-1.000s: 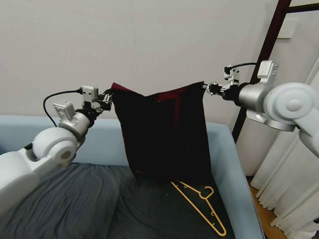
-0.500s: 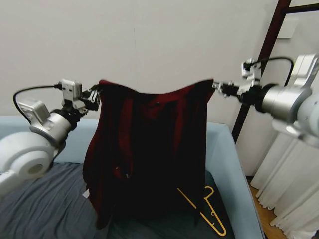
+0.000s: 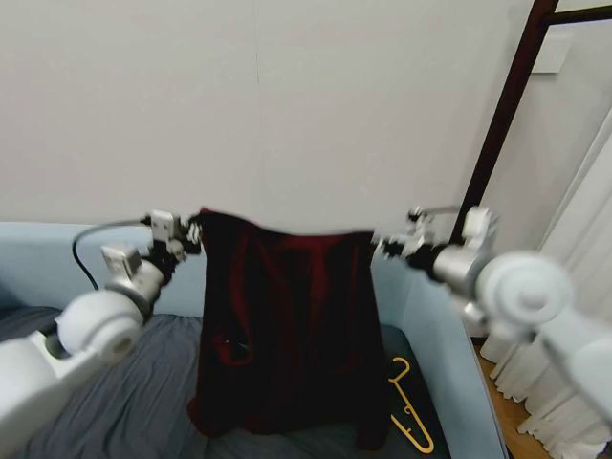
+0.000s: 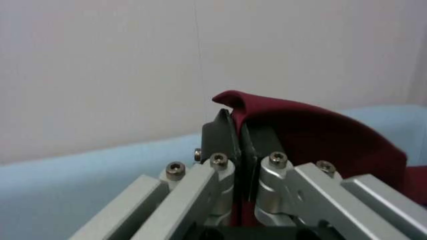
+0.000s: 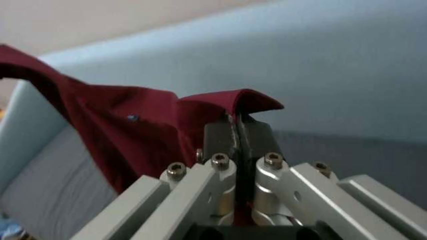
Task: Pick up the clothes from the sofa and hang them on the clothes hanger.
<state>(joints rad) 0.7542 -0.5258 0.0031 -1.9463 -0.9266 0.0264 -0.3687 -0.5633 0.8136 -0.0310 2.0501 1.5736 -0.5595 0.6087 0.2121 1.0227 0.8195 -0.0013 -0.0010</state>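
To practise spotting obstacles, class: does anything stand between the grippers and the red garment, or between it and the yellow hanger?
Nothing visible does. The left gripper and right gripper each clamp a top corner of the red garment. The yellow hanger lies on the sofa beside its hem.

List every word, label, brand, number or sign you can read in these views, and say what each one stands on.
None: no text can be read here.
On the dark red garment: no print or tag showing.
On the left hand and right hand, both shut on the garment's top edge: bare metal and screws, no markings.
On the yellow hanger and the sofa: plain, nothing written.
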